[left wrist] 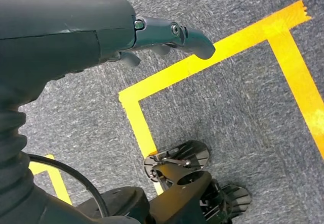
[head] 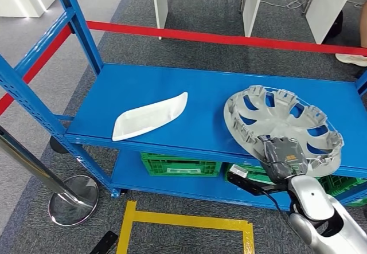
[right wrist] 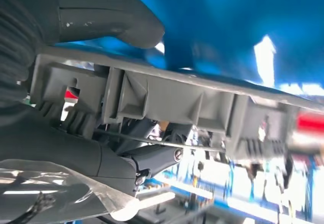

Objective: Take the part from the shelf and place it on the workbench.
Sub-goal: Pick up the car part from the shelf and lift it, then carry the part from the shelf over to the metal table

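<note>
A grey wheel cover lies on the right part of the blue shelf, its near rim over the shelf's front edge. My right hand grips that near rim. In the right wrist view the thumb lies on one side of the cover's rim and a dark finger on the other. A white curved part rests on the shelf to the left of the cover. My left hand hangs over the grey carpet, fingers stretched out, holding nothing.
A red bar runs along the shelf's back. Green crates sit on the lower shelf. A chrome post base stands at the left, yellow floor tape in front, white table legs behind.
</note>
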